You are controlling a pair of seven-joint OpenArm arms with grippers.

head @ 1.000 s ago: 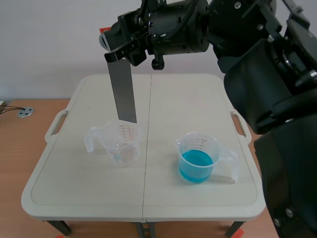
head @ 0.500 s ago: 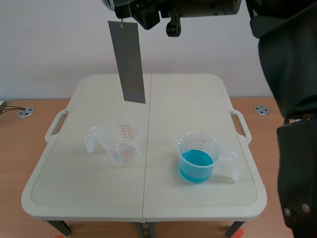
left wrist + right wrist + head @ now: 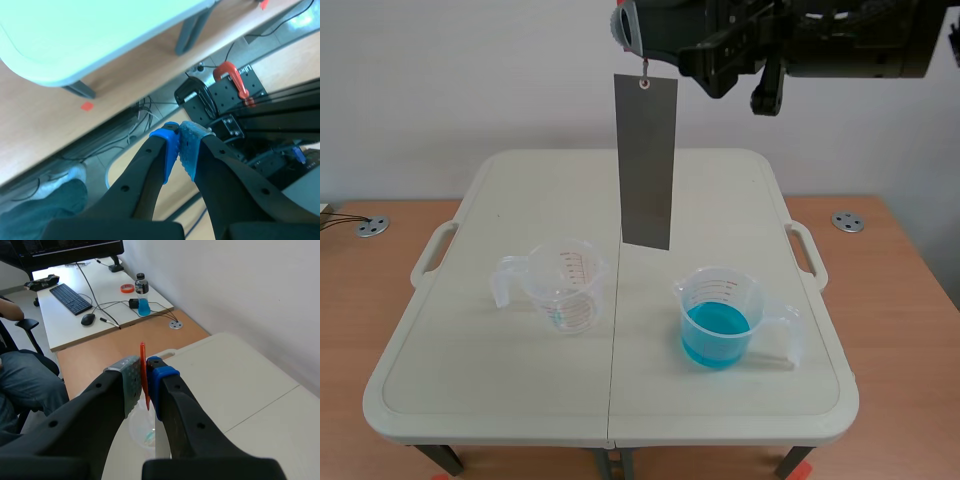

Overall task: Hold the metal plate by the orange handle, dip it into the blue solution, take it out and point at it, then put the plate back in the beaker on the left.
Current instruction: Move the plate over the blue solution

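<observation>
Grey flat metal plate (image 3: pixel 647 160) hangs upright in the scene view from the right gripper (image 3: pixel 655 40), which comes in from the right across the top. The small orange handle (image 3: pixel 622 22) at the plate's upper end sits in that gripper. The plate's lower edge is clear of the white folding desk (image 3: pixel 520 380), above the gap between the two beakers and touching neither. The empty clear plastic beaker (image 3: pixel 560 285) stands on the left half of the desk. The clear plastic beaker holding blue solution (image 3: pixel 720 322) stands on the right half, well apart from it.

Left wrist view: the left gripper (image 3: pixel 180 150) is pressed together on nothing, with its blue pads meeting. It is at about desk level. A corner of the desk (image 3: pixel 75 40) lies ahead, and an orange clamp (image 3: pixel 232 80) on a black frame lies beyond the fingertips.

Right wrist view: the right gripper (image 3: pixel 145 382) pinches the thin orange handle (image 3: pixel 144 370) between its grey and blue pads. The desk (image 3: pixel 240 385) lies beneath. A clear beaker (image 3: pixel 142 432) shows partly under the fingers; which one cannot be told. A second desk with a black keyboard (image 3: pixel 70 297) stands farther off.
</observation>
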